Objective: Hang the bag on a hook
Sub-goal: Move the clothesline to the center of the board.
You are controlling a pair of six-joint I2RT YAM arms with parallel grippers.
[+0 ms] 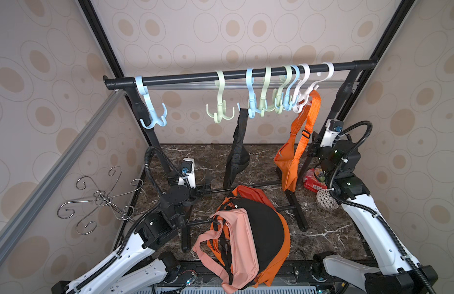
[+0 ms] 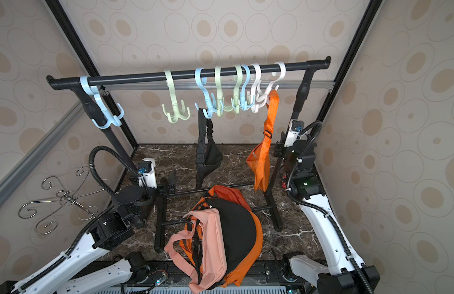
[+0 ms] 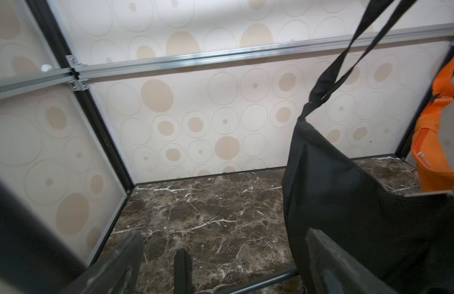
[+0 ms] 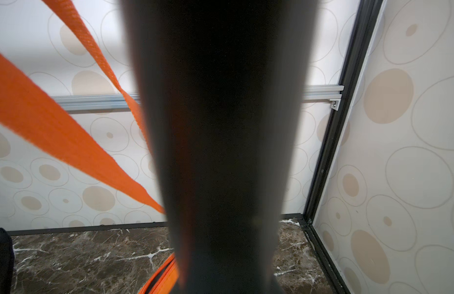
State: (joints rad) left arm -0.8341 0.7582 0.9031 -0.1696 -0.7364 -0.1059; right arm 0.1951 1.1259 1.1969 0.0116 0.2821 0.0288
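1. The left gripper (image 3: 224, 236) stands wide open and empty. The black bag (image 1: 236, 163) hangs at its right finger from a blue hook (image 1: 251, 109) above; whether they touch I cannot tell.
2. The right gripper (image 2: 278, 149) has its jaws hidden by the post (image 4: 220, 152) straight ahead, so I cannot tell its state. The orange bag (image 1: 289, 165) hangs just to its left from a white hook (image 1: 303, 99).
3. The bags not yet hung lie in a pile (image 1: 246, 236) behind both grippers, between the arms.
4. Risk: a rightward sweep by the left gripper would probably swing the black bag off its shallow prong.
5. Risk: the right gripper has the post very close ahead and the orange strap on its left. It would likely strike one or snag the other.
6. Risk: the pile's straps look tangled and lie over the foot bars (image 1: 259, 184), so lifting one bag may drag others.
7. Room: bare floor (image 3: 208, 203) lies ahead and left of the left gripper, up to the walls. A free green hook (image 1: 219, 112) hangs above it, and an end hook (image 1: 152, 114) farther left. The hooks near the right gripper crowd together.
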